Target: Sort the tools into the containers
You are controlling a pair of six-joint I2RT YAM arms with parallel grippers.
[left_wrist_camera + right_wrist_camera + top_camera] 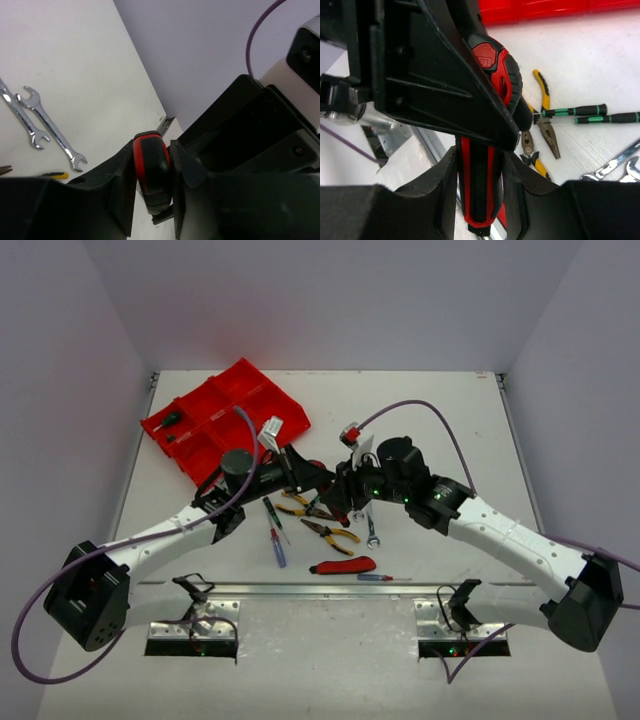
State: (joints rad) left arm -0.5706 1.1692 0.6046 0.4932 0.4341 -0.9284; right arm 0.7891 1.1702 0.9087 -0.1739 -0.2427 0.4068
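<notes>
Held knife: a red-black utility knife [492,70] hangs off the counter [460,440], gripped between the two arms at the middle of the scene, just in front of the red tray [262,390].
Left tool [151,186]: we see it clamped on one end of the knife, a finger pressed to each side.
Right tool [479,200]: closed on the other stretch of the same handle, so both tools grip it at once.
Second knife [343,566]: lies flat near the front edge, well apart from the tray.
Pliers [330,532]: two yellow-handled pairs lie on the counter beneath the arms.
Screwdrivers [278,548]: a blue one and a green-black one lie side by side to the left of the pliers.
Wrenches [50,125]: two silver ones lie side by side, flat on the counter.
Tray: it sits at the far left, turned at an angle; we see one green-black screwdriver in a compartment at its left corner.
</notes>
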